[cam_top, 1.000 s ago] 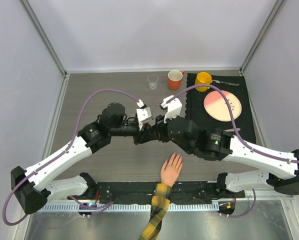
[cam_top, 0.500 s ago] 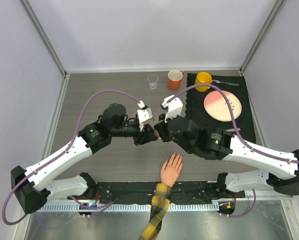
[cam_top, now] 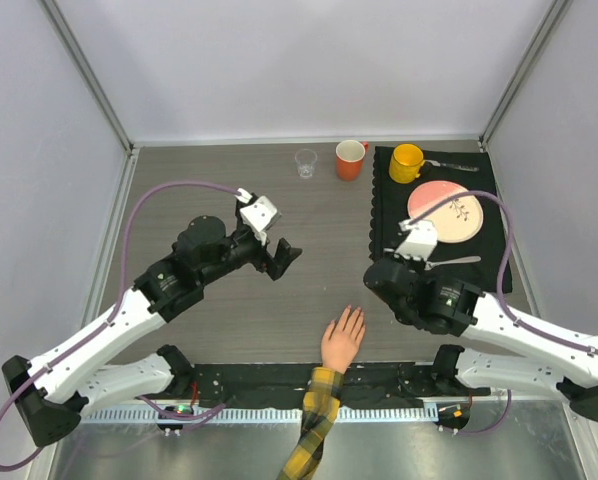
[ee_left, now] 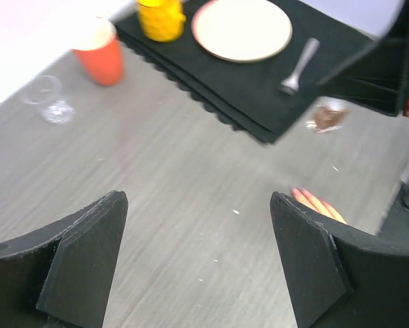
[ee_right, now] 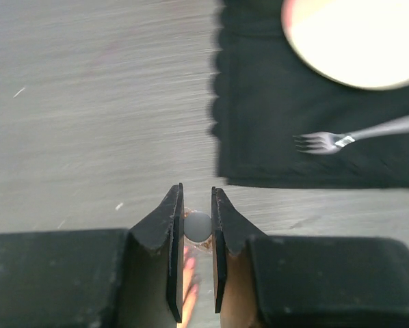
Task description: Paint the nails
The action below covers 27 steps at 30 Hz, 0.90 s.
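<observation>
The peach fake hand [cam_top: 342, 338] lies palm down at the table's near edge, its plaid sleeve [cam_top: 317, 420] trailing off the table. Its nails can be made out on the fingertips [ee_left: 317, 203]. My right gripper [ee_right: 197, 198] is shut on a small brownish bottle [ee_right: 198, 227] with a grey round top, held just above those fingers [ee_right: 189, 273]. The bottle [ee_left: 330, 116] also shows in the left wrist view. From above, the right gripper [cam_top: 379, 285] hangs up and to the right of the hand. My left gripper [cam_top: 287, 252] stands open and empty over bare table.
A black mat [cam_top: 399, 235] at the back right carries a pink plate [cam_top: 445, 210], a fork [cam_top: 449, 262] and a yellow mug [cam_top: 406, 160]. An orange mug [cam_top: 350, 159] and a clear cup [cam_top: 306, 161] stand at the back edge.
The two grippers were together at mid-table. The left one has opened and drawn back to the left. The right one has swung right and nearer, carrying the small bottle.
</observation>
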Each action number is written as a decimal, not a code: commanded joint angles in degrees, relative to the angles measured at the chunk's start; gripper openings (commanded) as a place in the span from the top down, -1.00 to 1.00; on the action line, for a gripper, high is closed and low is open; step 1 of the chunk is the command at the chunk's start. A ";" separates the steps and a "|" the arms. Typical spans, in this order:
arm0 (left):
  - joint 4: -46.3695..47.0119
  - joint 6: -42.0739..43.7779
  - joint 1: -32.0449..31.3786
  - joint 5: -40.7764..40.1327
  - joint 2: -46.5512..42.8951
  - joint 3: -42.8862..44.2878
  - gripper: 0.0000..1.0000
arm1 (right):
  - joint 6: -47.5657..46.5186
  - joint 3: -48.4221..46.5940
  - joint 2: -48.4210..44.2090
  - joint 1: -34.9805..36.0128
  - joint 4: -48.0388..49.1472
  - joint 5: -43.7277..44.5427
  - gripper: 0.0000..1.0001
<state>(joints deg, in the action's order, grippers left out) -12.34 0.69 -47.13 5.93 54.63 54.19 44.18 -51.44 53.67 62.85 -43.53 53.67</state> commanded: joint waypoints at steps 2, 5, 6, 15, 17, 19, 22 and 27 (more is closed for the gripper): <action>5.48 -1.73 0.11 -7.78 -2.33 -1.37 -0.79 | 21.88 8.27 -4.36 -2.99 -4.64 10.32 0.98; 6.36 -1.92 0.03 -7.69 -2.42 -1.90 -0.79 | 25.68 11.18 -1.92 -4.14 -4.11 9.52 0.98; 5.93 -2.01 0.11 -7.87 -2.34 -1.64 -0.79 | 24.21 12.32 -1.21 -4.31 -2.89 9.96 0.98; 6.45 -2.27 0.11 -7.87 -2.07 -1.98 -0.79 | -8.13 19.01 5.72 -8.43 38.32 5.68 0.98; 6.54 -2.27 0.11 -9.44 -2.16 -2.16 -0.79 | -10.77 17.52 9.15 -14.75 45.17 -1.70 0.98; 6.54 -2.27 0.03 -10.50 -2.42 -2.42 -0.79 | -14.63 16.12 15.63 -17.92 51.49 -4.36 0.99; 7.50 -2.01 0.11 -12.78 -3.04 -3.21 -0.79 | -18.85 11.64 25.56 -19.60 55.73 -5.59 0.98; 7.77 -1.83 0.03 -13.23 -3.04 -3.39 -0.79 | -22.12 6.18 35.62 -21.36 63.11 -8.49 0.98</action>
<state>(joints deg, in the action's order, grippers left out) -8.47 -1.10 -47.13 -5.45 52.73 50.87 27.27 -40.56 84.93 42.48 7.18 47.86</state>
